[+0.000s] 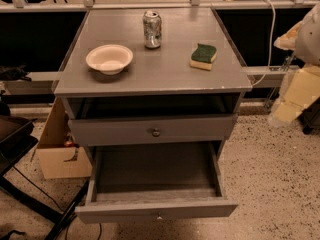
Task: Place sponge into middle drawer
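The sponge (203,57), dark green over pale yellow, lies on the right side of the grey cabinet top (160,74). The middle drawer (156,210), with a small metal knob, is pulled out wide and its inside is bare. The matching knobbed front (156,132) above it is closed. My gripper (289,40) is part of the pale arm at the right edge of the view. It is off the cabinet, to the right of the sponge and apart from it. It holds nothing that I can see.
A white bowl (109,58) sits on the left of the top and a soda can (152,29) stands at the back middle. A cardboard box (59,154) is on the floor to the left. Dark chair legs (30,199) lie at the lower left.
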Robot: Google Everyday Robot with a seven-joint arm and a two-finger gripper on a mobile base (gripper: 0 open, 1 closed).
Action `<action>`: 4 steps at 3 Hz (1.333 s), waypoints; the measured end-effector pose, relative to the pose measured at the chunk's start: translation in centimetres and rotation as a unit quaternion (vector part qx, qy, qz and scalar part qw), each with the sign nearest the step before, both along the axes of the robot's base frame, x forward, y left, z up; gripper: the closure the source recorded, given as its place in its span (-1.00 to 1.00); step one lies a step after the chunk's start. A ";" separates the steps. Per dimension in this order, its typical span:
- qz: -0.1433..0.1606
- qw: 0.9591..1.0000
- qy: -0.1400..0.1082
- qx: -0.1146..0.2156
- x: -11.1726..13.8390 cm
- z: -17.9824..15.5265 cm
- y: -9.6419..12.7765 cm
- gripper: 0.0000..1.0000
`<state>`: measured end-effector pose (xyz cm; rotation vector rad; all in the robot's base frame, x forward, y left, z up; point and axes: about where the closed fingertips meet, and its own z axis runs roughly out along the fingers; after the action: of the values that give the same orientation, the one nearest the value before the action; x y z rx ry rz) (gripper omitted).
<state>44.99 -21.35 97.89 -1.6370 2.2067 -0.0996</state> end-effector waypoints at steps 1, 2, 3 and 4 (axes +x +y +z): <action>-0.061 0.996 -0.023 0.067 3.5 0.3 0.3 -1.00; -0.138 0.985 -0.026 0.104 8.0 0.9 0.7 -1.00; -0.224 0.968 -0.039 0.106 14.1 0.1 2.1 -1.00; -0.297 0.946 -0.036 0.128 17.7 -1.2 2.6 -1.00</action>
<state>62.64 -18.73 96.68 -0.7854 2.4570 -0.0313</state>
